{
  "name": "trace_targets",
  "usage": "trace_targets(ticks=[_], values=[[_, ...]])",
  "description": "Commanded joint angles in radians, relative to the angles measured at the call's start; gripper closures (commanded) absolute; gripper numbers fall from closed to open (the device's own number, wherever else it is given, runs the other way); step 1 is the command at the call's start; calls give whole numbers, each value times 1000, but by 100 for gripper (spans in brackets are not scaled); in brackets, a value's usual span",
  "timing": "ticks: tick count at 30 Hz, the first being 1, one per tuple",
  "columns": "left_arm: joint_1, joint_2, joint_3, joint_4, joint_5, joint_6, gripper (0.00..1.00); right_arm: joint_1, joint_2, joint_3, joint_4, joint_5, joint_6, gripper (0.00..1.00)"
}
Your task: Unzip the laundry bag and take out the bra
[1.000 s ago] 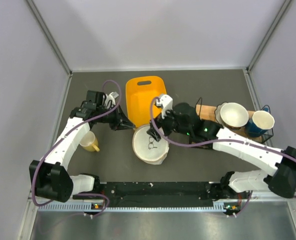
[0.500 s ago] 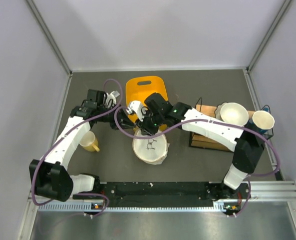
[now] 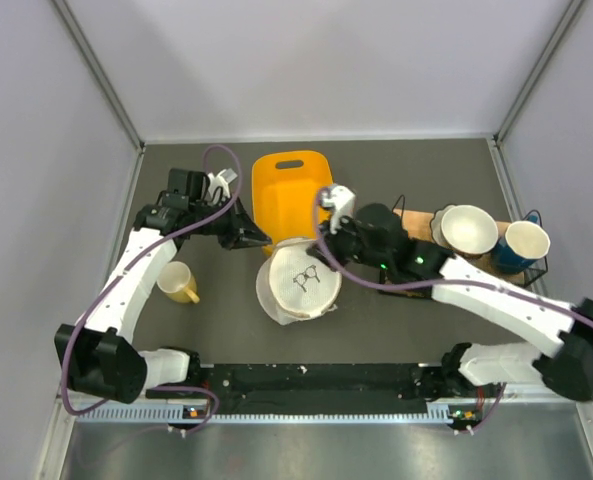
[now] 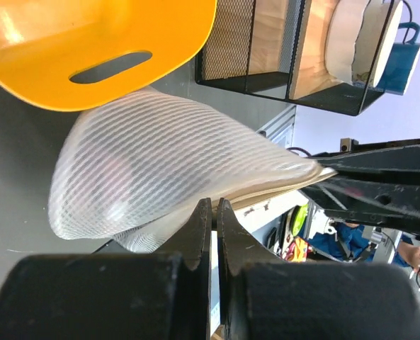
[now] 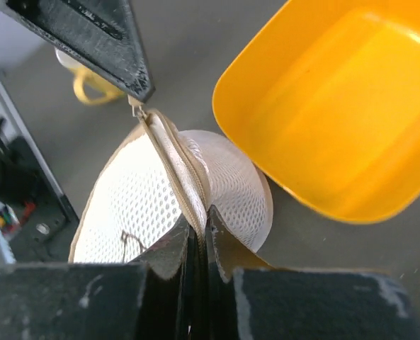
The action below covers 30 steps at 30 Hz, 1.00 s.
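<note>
Left tool [image 4: 211, 207], right tool [image 5: 200, 216] pinching laundry bag [image 3: 298, 285]

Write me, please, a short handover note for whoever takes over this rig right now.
Left end effector: shut on the bag at one end of its zip.
Right end effector: shut on the zip further along.
Bag: held tilted between both, beside the tub.
Done: both grips set; zip looks closed where visible, no bra showing.
Left: open the zip, take the bra out.
</note>
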Motion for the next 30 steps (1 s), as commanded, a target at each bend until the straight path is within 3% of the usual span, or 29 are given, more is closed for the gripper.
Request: trace_targets(ticks=[1, 2, 4, 8, 9, 10, 11, 14, 18, 19, 24, 30], values=[[36, -30, 39, -20, -29, 20, 100, -28, -219, -253, 355, 240, 402, 100], [36, -27, 34, -12, -23, 11, 100, -26, -250, -302, 408, 263, 532, 100], [36, -33, 7, 3, -3, -2, 100, -8, -292, -402, 479, 310, 607, 100], [36, -49, -27, 31, 15, -20, 100, 12, -247, -357, 410, 254, 532, 100], [34, -52, -30, 31, 17, -17, 100, 13, -234, -341, 396, 186, 494, 96], [34, -55, -30, 31, 22, -14, 100, 13, -212, -302, 376, 164, 453, 85], [34, -55, -27, 31, 26, 0, 100, 13, -200, -281, 328, 144, 367, 51], [33, -50, -13, 17, 41, 29, 100, 13, -122, -160, 216, 47, 119, 21], [30, -40, 22, -12, 42, 63, 100, 13, 33, 91, -74, 4, -118, 18], [30, -38, 28, -21, 43, 69, 100, 13, 55, 119, -99, -11, -200, 18], [24, -38, 39, -29, 43, 75, 100, 12, 207, 283, -191, -163, -276, 21], [21, -47, 36, -31, 42, 75, 100, 17, 299, 338, -253, -306, -278, 42]])
